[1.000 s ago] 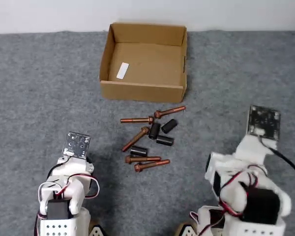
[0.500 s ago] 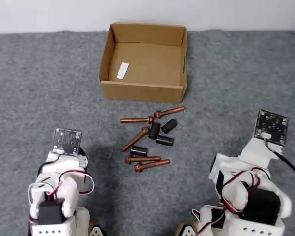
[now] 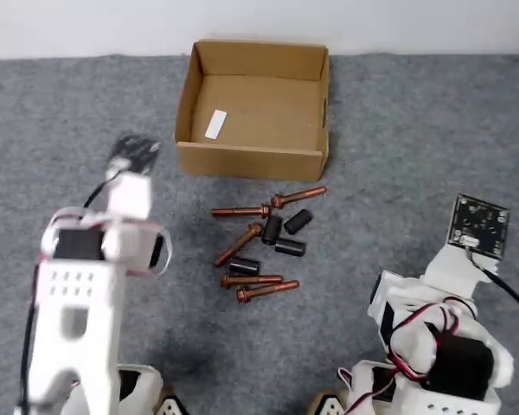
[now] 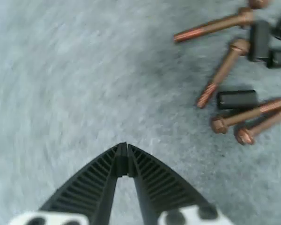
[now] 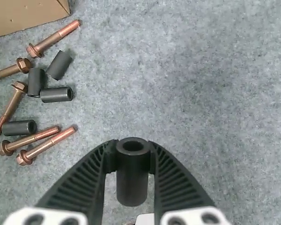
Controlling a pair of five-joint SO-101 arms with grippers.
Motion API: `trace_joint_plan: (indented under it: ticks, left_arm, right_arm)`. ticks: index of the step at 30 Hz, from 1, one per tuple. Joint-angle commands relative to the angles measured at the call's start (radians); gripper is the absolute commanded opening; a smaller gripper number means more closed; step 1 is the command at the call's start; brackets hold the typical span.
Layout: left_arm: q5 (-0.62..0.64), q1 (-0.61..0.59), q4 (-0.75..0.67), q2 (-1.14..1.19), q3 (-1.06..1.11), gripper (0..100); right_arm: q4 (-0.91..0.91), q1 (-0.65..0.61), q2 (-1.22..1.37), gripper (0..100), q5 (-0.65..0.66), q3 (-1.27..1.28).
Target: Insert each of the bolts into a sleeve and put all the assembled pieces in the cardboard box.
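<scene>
The left tool (image 4: 122, 152) is clenched, tips touching, over the grey felt worktop (image 4: 61, 70); the right tool (image 5: 131, 146) clasps a black cylindrical sleeve (image 5: 132, 178).

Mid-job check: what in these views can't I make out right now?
- Left wrist view: the carpet is blurred, and a sleeve is cut off by the frame edge.
- Right wrist view: the cardboard box is cut by the edge, so its inside is unseen.
- High view: the white label in the box is too small to read, and the left arm hides the carpet beneath it.
</scene>
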Motion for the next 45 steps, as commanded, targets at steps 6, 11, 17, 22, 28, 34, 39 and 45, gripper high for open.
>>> trace_joint_plan:
  ticks: [6,11,17,22,28,34,39,45]
  left_arm:
    - [-0.413,0.173,-0.005,0.362,-0.340,1]
    - [-0.568,0.210,0.011,0.582,-0.486,11]
    - [-0.651,0.215,0.068,0.813,-0.762,19]
    - [-0.695,0.222,0.147,1.007,-1.023,19]
    - [-0.695,0.252,0.198,1.237,-1.283,19]
    - [-0.695,0.288,0.242,1.422,-1.489,19]
    - [-0.695,0.307,0.247,1.544,-1.603,19]
    - [-0.695,0.298,0.252,1.659,-1.681,19]
  right_arm:
    - [0.015,0.007,0.005,0.8,0.015,-0.003]
    - [0.015,0.007,0.005,0.8,0.015,-0.003]
    - [0.015,0.007,0.005,0.8,0.015,-0.003]
    - [0.015,0.007,0.005,0.8,0.015,-0.003]
    - [0.015,0.007,0.005,0.8,0.015,-0.003]
    - [0.013,0.007,0.008,0.8,0.015,-0.003]
    - [0.013,0.007,0.007,0.8,0.017,-0.003]
    - [0.013,0.007,0.010,0.8,0.017,-0.003]
